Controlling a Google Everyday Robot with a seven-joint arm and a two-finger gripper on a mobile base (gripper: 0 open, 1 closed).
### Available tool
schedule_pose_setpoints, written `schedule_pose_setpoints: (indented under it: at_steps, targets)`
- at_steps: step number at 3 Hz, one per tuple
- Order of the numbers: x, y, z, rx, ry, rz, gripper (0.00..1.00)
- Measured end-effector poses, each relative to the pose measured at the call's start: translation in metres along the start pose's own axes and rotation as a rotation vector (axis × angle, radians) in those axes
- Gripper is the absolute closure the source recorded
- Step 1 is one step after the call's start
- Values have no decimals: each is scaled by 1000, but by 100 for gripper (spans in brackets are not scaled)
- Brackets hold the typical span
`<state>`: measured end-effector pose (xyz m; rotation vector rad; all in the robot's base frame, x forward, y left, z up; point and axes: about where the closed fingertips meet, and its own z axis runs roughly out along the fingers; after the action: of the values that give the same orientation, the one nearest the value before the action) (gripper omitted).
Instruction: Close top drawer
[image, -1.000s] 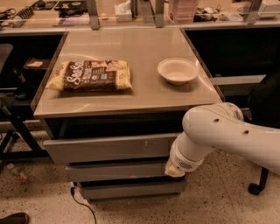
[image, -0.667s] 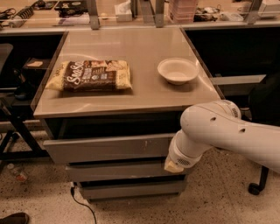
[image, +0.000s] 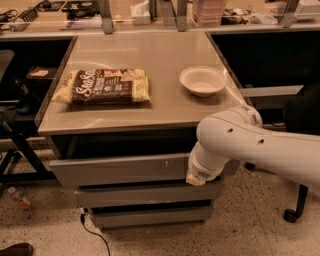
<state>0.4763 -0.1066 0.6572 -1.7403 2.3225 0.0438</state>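
Note:
The top drawer is a wide grey front with small pale scuffs, just under the tabletop. It stands out a little from the cabinet, with a dark gap above it. My white arm reaches in from the right and covers the drawer front's right end. My gripper is at the arm's tip, against the lower right part of that front, mostly hidden by the wrist.
On the tabletop lie a brown snack bag and a white bowl. Two narrower grey drawer fronts sit below. A cable trails on the floor. A chair base stands at right.
The arm's tip has moved slightly up and to the left along the drawer front. The drawer front shows little visible shift.

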Motion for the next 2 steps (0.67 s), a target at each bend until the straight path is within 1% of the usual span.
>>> schedule_pose_setpoints:
  at_steps: [2]
  targets:
    - [-21, -36, 17, 25, 36, -29, 100]
